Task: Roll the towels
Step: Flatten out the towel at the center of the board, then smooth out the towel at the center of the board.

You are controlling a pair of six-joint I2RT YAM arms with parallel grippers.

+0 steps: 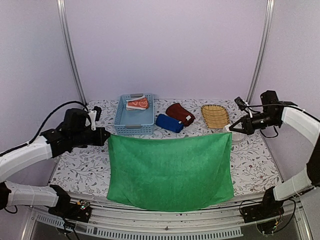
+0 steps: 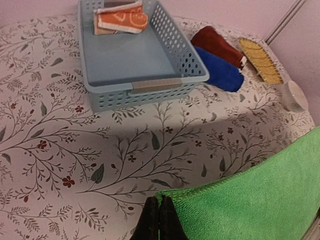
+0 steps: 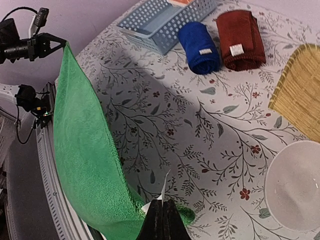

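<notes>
Green towel spread wide (lifted), top corners pinched in clamped left claw, right claw

No legible text, white tags on blue towel and maroon towel unreadable

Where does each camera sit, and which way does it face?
Top external: high behind the arms, facing down at the green towel; both arms show.
Left wrist: on that arm, facing the basket; left gripper shows.
Right wrist: on that arm, facing leftward across the table; right gripper shows.
Both wrist views share the blue towel.
</notes>
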